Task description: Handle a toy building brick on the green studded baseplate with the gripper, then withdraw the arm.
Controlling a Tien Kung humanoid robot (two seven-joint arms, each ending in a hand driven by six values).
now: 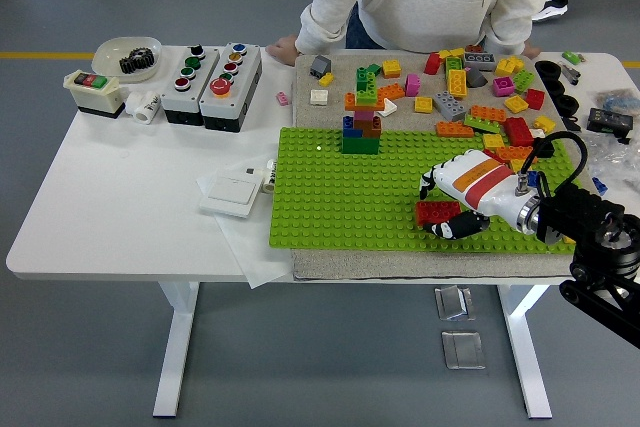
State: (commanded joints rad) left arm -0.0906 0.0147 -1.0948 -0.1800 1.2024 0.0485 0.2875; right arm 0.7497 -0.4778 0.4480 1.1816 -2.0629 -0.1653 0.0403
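At the frame's left, switch boxes point(212, 74) sit on the white bench point(120, 207). Centre frame, a brick tower point(361, 119) stands at the top edge of the green baseplate point(345, 197). Lower right, the right hand point(455, 209) lies on the baseplate, its fingers curled around a red brick point(436, 211). A person's hand point(283, 47) rests at the bench's far edge.

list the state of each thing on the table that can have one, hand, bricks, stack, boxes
right hand: curled on the red brick, low over the baseplate
red brick: lying on the green baseplate, between the open fingers
brick stack: upright at the baseplate's far edge
loose bricks: scattered on the cloth, untouched
button boxes: upright, unpressed
white bowl: upright, holds a black gear
person's hand: resting on the table's far edge
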